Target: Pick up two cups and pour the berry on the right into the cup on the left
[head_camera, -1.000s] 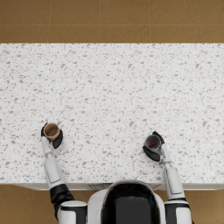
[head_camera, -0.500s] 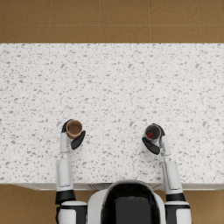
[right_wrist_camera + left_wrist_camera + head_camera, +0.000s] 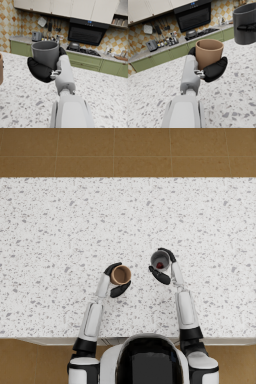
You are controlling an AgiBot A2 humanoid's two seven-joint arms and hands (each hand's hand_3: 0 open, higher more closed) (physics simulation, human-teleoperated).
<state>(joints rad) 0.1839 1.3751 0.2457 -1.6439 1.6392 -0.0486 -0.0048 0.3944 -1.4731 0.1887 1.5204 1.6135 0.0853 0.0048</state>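
Since a second ago I have swung both arms inward, so the two cups that were far apart now sit near each other above the middle of the counter, and the gap has closed further since half a second ago.

The speckled white counter [image 3: 60, 228] spreads beneath me, with brown floor tiles [image 3: 125, 150] beyond its far edge. My wrist views show a kitchen behind it: green lower cabinets [image 3: 165, 56], a black oven and hood [image 3: 86, 33], and a patterned yellow wall.

My left hand [image 3: 116, 281] wraps its fingers around the brown cup [image 3: 120, 275], holding it upright; from the left wrist view the dark fingers [image 3: 214, 70] curl across the cup's [image 3: 208, 56] lower half. I see nothing inside it from above.

My right hand [image 3: 163, 268] grips the grey cup [image 3: 159, 260] the same way, fingers closed round its side [image 3: 40, 70], the cup [image 3: 45, 56] upright. It is just to the right of the brown cup, not touching.

The dark red berry [image 3: 159, 264] lies inside the grey cup, at its bottom.
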